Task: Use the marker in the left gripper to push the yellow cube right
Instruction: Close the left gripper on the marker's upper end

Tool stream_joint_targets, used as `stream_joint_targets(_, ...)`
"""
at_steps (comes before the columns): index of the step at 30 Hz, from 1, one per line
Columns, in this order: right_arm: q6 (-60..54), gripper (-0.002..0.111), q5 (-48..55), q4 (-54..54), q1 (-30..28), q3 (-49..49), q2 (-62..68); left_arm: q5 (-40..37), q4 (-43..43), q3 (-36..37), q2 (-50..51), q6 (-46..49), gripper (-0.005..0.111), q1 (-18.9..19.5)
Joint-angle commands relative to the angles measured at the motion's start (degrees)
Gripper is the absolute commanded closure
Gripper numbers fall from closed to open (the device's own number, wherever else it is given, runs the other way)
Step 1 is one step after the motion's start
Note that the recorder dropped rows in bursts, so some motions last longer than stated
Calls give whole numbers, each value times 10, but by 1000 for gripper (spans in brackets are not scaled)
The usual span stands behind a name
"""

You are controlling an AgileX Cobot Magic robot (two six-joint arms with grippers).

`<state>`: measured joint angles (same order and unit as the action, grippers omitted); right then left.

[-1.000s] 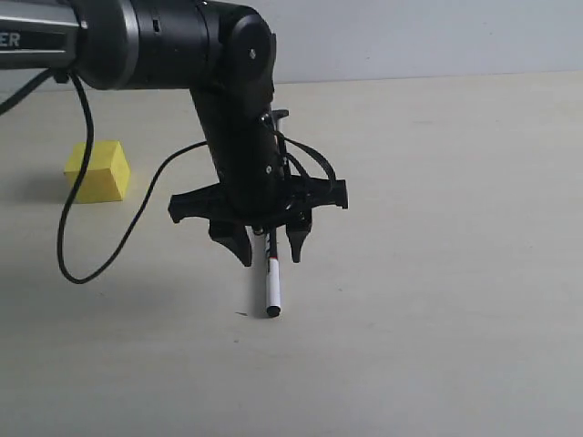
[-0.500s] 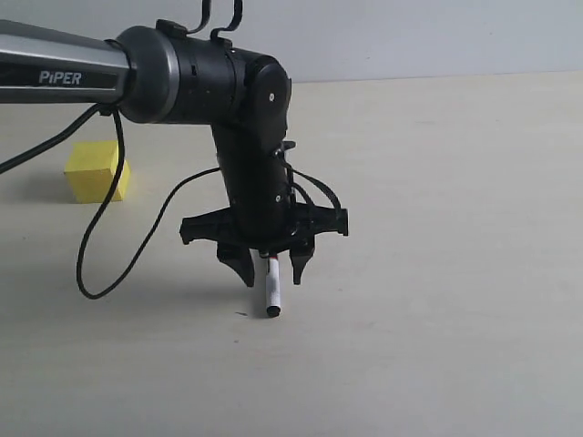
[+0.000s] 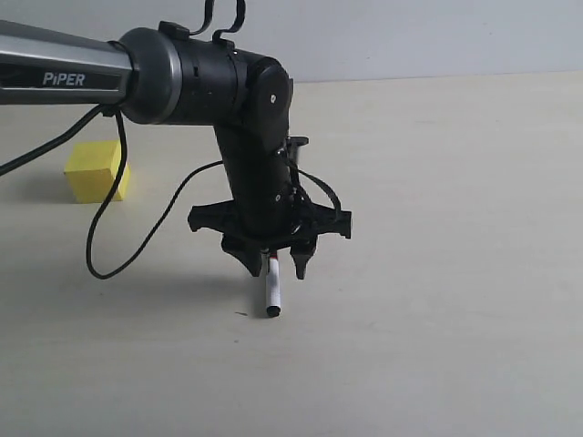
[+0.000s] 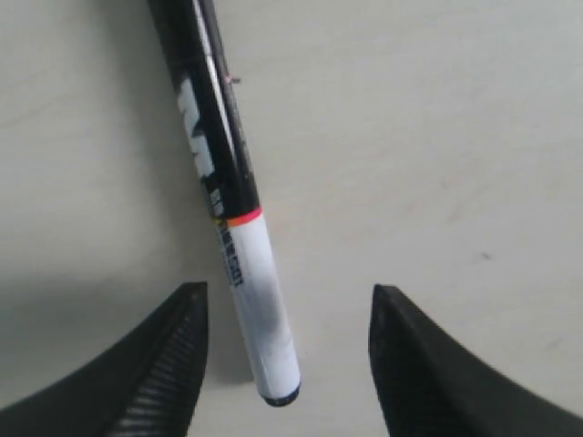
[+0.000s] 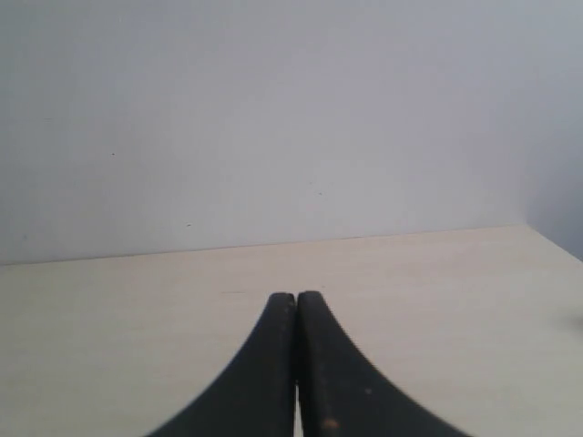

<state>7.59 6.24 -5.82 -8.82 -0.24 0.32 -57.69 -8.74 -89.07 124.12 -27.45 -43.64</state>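
**Surroundings.** A pale table (image 3: 437,273) carries the scene, with a plain wall (image 5: 273,118) behind it. The dark arm (image 3: 250,137) reaches in from the left of the exterior view and bends downward. A black cable (image 3: 88,253) hangs from it in a loop on the cube's side. In that view the cable crosses in front of the cube's right edge. Whether the loop touches the table cannot be determined. Apart from this cable, nothing lies on the surface between cube and marker.

**Task items.** The cube (image 3: 94,173) sits on the table, well apart from the left gripper (image 3: 277,271), to its left and farther back in the exterior view. The marker (image 3: 271,289) lies flat on the table directly beneath the gripper.

**Left fingers.** The left wrist view shows the fingers (image 4: 164,364) spread wide. The marker's white end lies between them, nearer one finger. A gap shows on both sides, so nothing is gripped.

**Right gripper.** The right gripper (image 5: 296,300) has its fingers pressed together, with nothing between them.
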Motion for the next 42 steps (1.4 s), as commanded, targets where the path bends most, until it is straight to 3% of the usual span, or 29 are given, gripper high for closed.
stream_joint_targets(1,2,108,-1,-2,-2,2,-3,10,-32,-4,-7,21,54,3)
stream_joint_targets(7,2,108,-1,-2,-2,2,-3,9,-9,-4,-7,2,47,8)
stream_joint_targets(20,2,108,-1,-2,-2,2,-3,15,48,-4,-7,-61,47,-5)
stream_joint_targets(42,2,108,-1,-1,-2,2,-3,0,57,8,-4,-101,47,-22)
